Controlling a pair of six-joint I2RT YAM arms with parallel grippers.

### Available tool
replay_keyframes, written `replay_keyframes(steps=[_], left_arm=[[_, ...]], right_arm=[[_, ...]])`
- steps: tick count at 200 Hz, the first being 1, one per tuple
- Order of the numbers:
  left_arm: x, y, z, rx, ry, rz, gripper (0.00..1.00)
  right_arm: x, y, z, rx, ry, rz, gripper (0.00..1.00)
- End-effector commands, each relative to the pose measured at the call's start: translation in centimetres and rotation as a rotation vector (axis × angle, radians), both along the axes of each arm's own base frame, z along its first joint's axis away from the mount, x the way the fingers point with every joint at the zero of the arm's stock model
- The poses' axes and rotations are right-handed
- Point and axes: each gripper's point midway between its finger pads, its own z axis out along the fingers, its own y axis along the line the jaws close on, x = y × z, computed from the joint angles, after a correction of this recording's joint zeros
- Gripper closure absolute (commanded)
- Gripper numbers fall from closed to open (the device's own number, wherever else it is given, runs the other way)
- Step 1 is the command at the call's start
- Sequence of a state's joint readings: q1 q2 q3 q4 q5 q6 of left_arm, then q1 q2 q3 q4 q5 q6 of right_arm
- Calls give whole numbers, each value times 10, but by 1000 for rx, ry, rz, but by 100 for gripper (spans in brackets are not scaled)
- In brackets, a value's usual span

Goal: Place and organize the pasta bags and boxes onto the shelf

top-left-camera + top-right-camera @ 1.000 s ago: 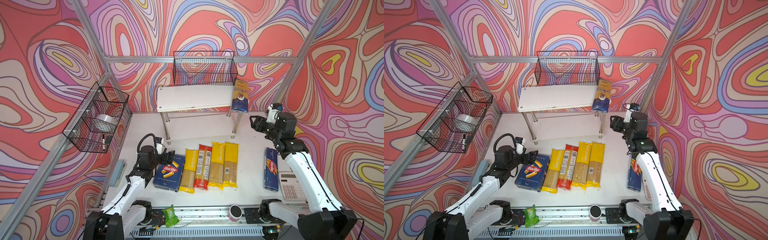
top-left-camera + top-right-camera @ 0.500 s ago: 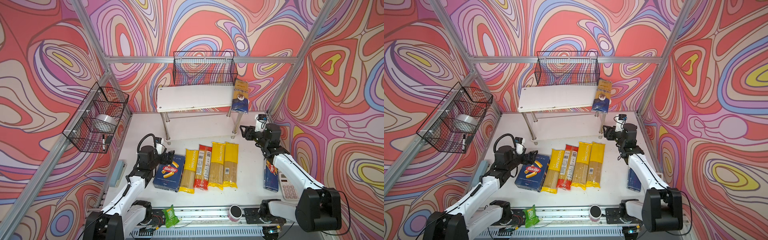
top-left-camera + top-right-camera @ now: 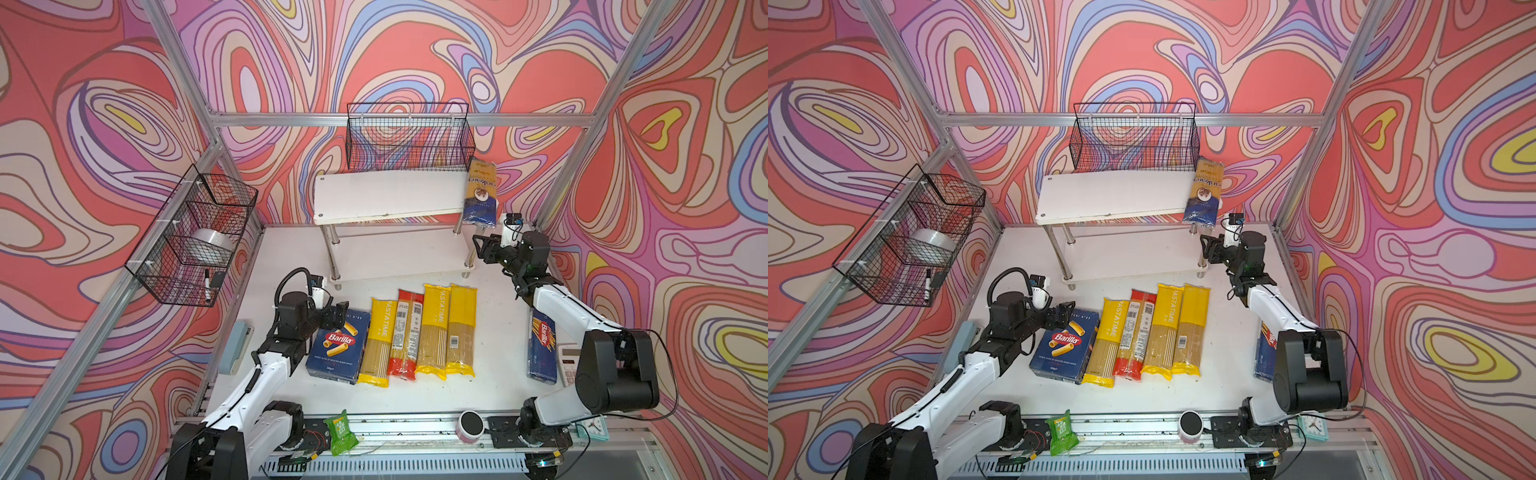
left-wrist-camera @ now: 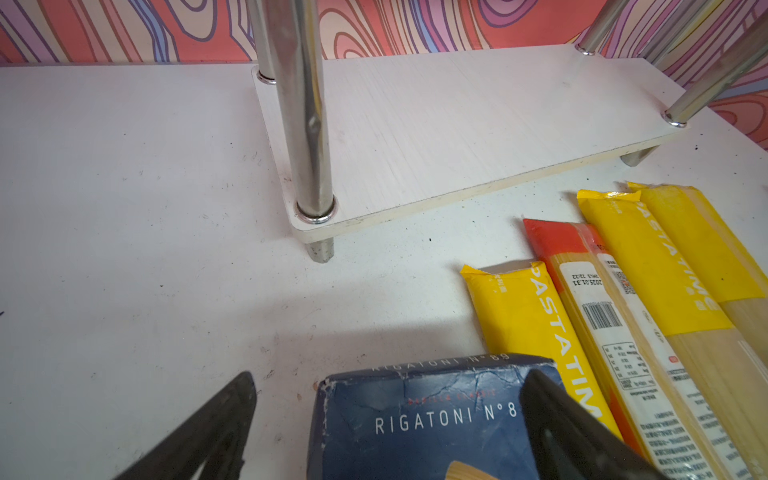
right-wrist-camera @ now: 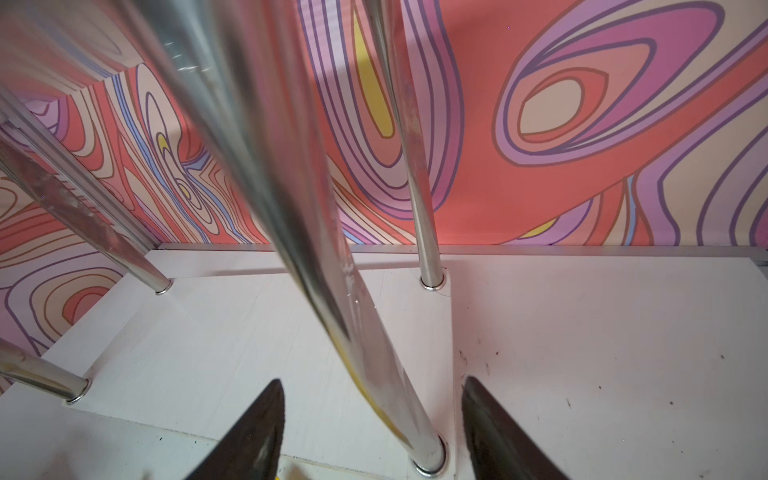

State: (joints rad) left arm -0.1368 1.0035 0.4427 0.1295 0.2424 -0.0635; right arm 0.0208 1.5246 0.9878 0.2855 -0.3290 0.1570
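Nearest, front rail: a green snack packet (image 3: pixel 340 432) lies apart from the pasta and is no part of the job.
Left claw (image 3: pixel 338 316): wide open and empty, poised at the far corner of the rigatoni box (image 3: pixel 337 347). In the wrist view one finger is over the box face and the other over bare tabletop (image 3: pixel 494 332). It is holding still there.
Row of bags: the yellow-ended bags (image 3: pixel 434 328) and the red-ended bag (image 3: pixel 407 332) lie flat, side by side and touching, just beside the rigatoni box. Their long sides point toward the shelf, handy for single picks.
Spaghetti box (image 3: pixel 542 353): flat on the tabletop, partly hidden beneath the right arm.
Right claw (image 3: pixel 478 249): open and empty, jaws either side of the shelf's front chrome leg (image 5: pixel 374 374), with a gap on each side. Perhaps it means to steady or nudge the shelf; I cannot tell.
Shelf (image 3: pixel 386 199): both white boards are mostly bare, so nearly all the sorting remains.
Dark blue bag (image 3: pixel 480 195): on the top board, at the end nearest the right arm. Its lower end overhangs the front edge and might slip.
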Motion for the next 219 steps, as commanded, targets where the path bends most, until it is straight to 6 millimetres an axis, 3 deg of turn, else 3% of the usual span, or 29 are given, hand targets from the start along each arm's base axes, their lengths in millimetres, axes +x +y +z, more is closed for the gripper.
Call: replay_keyframes(steps=[1, 77, 107, 159, 219], left_arm=[[2, 1, 3, 4, 0, 5, 0], [2, 2, 3, 5, 1, 11, 0], [2, 2, 3, 5, 1, 7, 0], [2, 1, 3, 3, 0, 6, 0], [0, 1, 3, 4, -4, 4, 0]], right_arm=[[11, 1, 10, -4, -39, 14, 33], [36, 2, -5, 90, -28, -8, 40], [39, 1, -11, 101, -14, -22, 48], [41, 5, -21, 105, 10, -10, 73], [35, 2, -24, 88, 44, -38, 86]])
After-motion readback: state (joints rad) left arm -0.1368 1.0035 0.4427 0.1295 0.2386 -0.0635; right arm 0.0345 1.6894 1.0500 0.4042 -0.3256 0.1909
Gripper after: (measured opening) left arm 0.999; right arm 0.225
